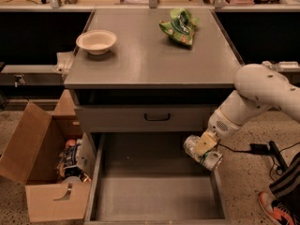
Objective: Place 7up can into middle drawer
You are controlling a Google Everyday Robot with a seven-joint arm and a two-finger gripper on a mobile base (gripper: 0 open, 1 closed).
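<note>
Speckled floor, light wooden desktop at 12 o'clock behind a grey cabinet. Single camera view, looking down at the front of the cabinet.

- worktop (pixel 140 67): cream bowl (pixel 96 41) at 10 o'clock, green snack bag (pixel 179 26) at 1 o'clock, well apart. Neither matters for the task.
- Under it, a closed drawer face (pixel 117 118) with a small dark handle.
- middle drawer (pixel 154 193) is pulled out toward 6 o'clock, with nothing on the visible grey floor.
- Open cardboard box (pixel 33 149) with clutter, at 9 o'clock from the drawer.
- White arm (pixel 255 95) comes in from 3 o'clock, angled down.
- hand (pixel 205 148) hangs over the drawer's right wall, near the back corner, clenched around the 7up can (pixel 213 161).
- The can is tilted, long axis roughly 10-to-4 o'clock, with shiny ends on both sides of the grip. It looks airborne, not touching the wall or floor.

Key relation: the can straddles the right wall line and is not clearly inside. Open drawer floor lies at 7–8 o'clock from the hand.

Judgement: carry phase, late. Next move needs a shift toward 8 o'clock plus a descent before release. Letting go now risks the can clipping the wall and rolling out toward 4 o'clock.
</note>
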